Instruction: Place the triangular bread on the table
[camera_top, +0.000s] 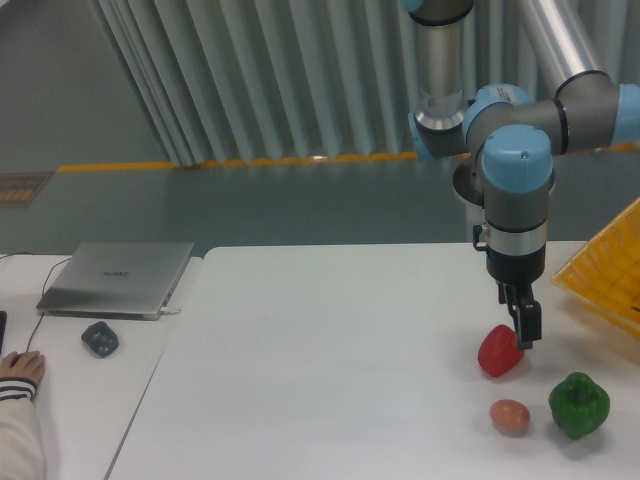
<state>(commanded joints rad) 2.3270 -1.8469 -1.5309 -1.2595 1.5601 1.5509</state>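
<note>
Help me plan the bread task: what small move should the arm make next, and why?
Probably keep the gripper up, clear of the red pepper: it hangs high and empty, and no triangular bread shows on the table.

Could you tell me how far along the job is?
Nothing looks done: no triangular bread shows on the large white table. In hand: nothing; the gripper is open, well above the table. Left: finding the bread and placing it.
</note>
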